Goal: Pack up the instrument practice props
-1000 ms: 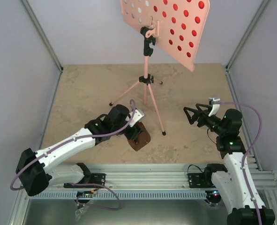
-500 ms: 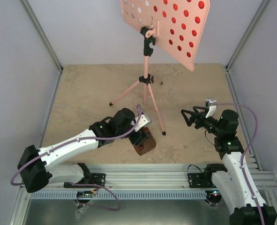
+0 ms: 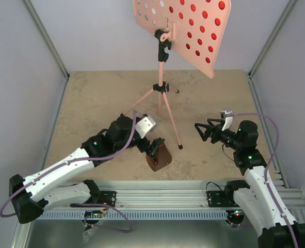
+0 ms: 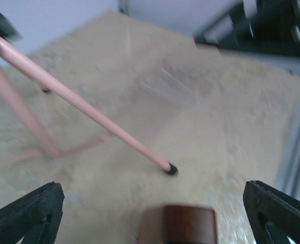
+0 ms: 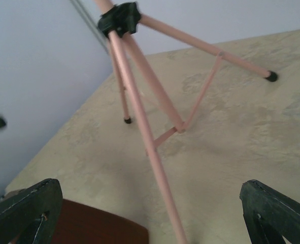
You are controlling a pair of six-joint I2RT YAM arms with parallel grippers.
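Observation:
The pink music stand (image 3: 162, 88) stands at the back on its tripod, its hole-dotted desk (image 3: 180, 28) tilted up high. Red shows through the desk's right holes and white through its left holes. The brown metronome (image 3: 159, 157) rests on the table by the stand's near leg (image 3: 175, 134). My left gripper (image 3: 154, 146) is open right over the metronome, whose top (image 4: 177, 223) shows low between the wide jaws. My right gripper (image 3: 200, 130) is open and empty, pointing left at that leg (image 5: 155, 168), with the metronome (image 5: 89, 226) beyond.
Grey walls close in the table on the left, back and right. An aluminium rail (image 3: 167, 194) with both arm bases runs along the near edge. The stand's other legs (image 3: 139, 103) spread over the table's middle.
My left gripper has let go of the metronome, which now rests on the table, and has risen above it. My right gripper has moved left towards the stand's near leg.

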